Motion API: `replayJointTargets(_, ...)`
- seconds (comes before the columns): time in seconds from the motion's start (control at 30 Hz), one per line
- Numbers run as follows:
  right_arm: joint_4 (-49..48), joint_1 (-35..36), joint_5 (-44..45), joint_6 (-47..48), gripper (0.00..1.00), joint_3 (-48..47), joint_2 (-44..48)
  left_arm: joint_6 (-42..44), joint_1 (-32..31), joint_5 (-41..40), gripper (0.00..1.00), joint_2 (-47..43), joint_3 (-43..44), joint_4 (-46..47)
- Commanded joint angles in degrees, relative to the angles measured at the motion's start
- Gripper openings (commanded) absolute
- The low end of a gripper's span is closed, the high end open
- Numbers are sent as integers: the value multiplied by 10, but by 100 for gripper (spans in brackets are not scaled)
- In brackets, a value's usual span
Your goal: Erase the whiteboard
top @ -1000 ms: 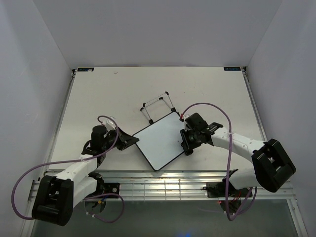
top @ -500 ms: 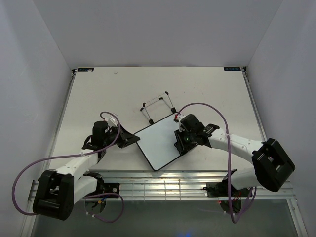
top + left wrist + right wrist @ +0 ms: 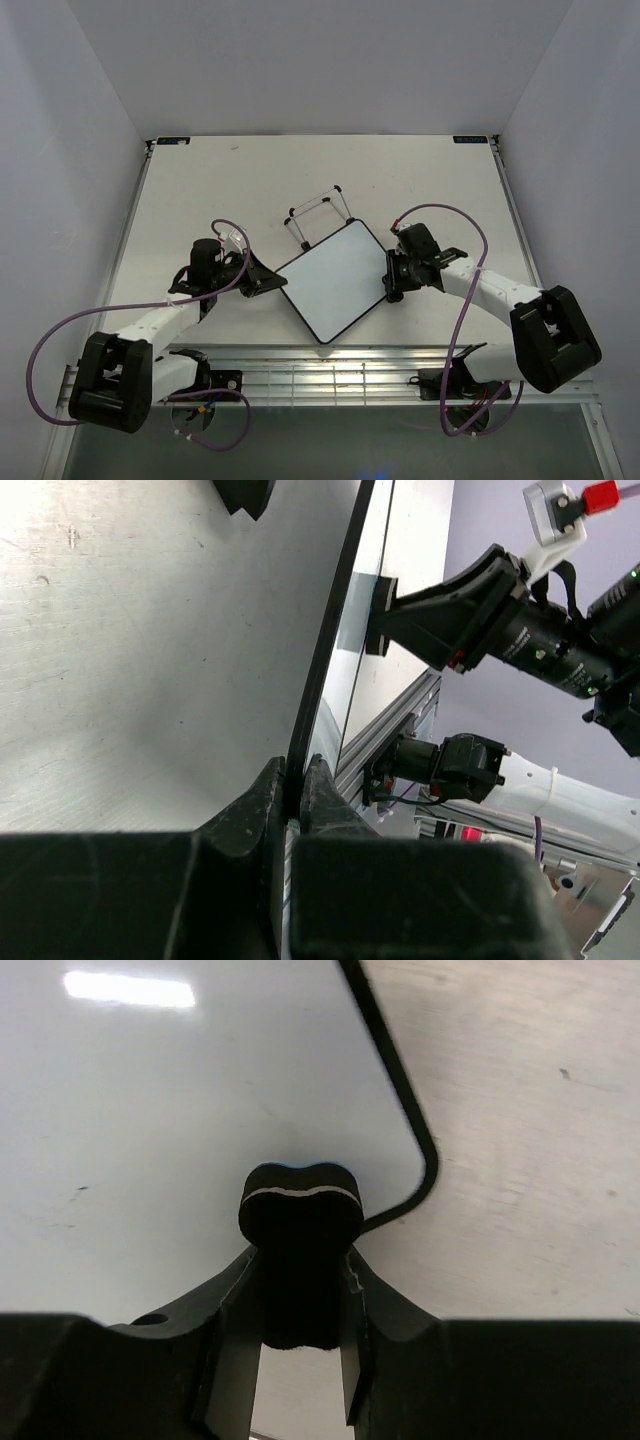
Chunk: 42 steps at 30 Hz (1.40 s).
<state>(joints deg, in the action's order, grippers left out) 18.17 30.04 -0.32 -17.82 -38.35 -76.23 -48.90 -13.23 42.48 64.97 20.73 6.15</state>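
On your left, the left end effector (image 3: pixel 262 282) sits at the near-left corner of the whiteboard (image 3: pixel 335 282). In the left wrist view its two fingers (image 3: pixel 250 810) are pinched tight on the board's thin black frame, which you see there edge-on, running away from the fingers.

The whiteboard is at the middle of the surface (image 3: pixel 200 190), between the two arms, with its white face turned up toward the top camera. It lies at a diagonal to the surface's edges. Its long axis runs from near-left to far-right, so one corner points at the arm bases and the opposite one points away from you. The silver-grey wire stand (image 3: pixel 318 212) juts out from the far-left long edge toward the back of the surface.

On your right, the right end effector (image 3: pixel 392 287) is at the board's right-hand corner. In the right wrist view its fingers are closed on a small black bone-shaped eraser (image 3: pixel 300 1205). The eraser's end presses against the white face just inside the rounded corner of the frame. The bare surface shows beyond that corner.
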Motion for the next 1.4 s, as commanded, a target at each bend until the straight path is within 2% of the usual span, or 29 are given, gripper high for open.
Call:
replayJointTargets(0.0,63,-20,97,7,8,-10,-9,61,-4,0,0,-11,12,-59)
replayJointTargets(0.1,50,-20,98,13,8,-29,-6,64,-3,1,0,-12,11,-59)
replayJointTargets(0.2,-1,-3,23,24,8,-31,1,63,-3,5,0,-10,9,-53)
replayJointTargets(0.3,-43,58,-24,38,8,-34,-1,63,-3,8,0,-5,10,-49)
replayJointTargets(0.4,-95,186,-35,47,8,-34,-4,62,-3,12,0,-2,12,-43)
replayJointTargets(0.5,-155,270,-39,30,8,-33,-22,59,-3,17,0,2,13,-35)
replayJointTargets(0.63,-246,352,-44,-1,8,-30,-54,54,-3,20,0,9,14,-26)
replayJointTargets(0.8,-283,418,1,-37,8,-48,-75,45,-3,28,0,22,15,-12)
replayJointTargets(0.93,-248,420,78,-39,8,-56,-86,44,-4,33,0,27,17,-10)
replayJointTargets(0.97,-221,418,134,-43,8,-52,-84,45,-3,37,0,29,18,-11)
replayJointTargets(1.07,-197,388,208,-70,8,-17,-49,51,-4,38,0,27,20,-17)
replayJointTargets(1.17,-187,340,239,-85,8,23,5,55,-3,38,0,24,19,-21)
replayJointTargets(1.37,-183,215,223,-62,8,101,77,57,-3,43,0,25,21,-22)
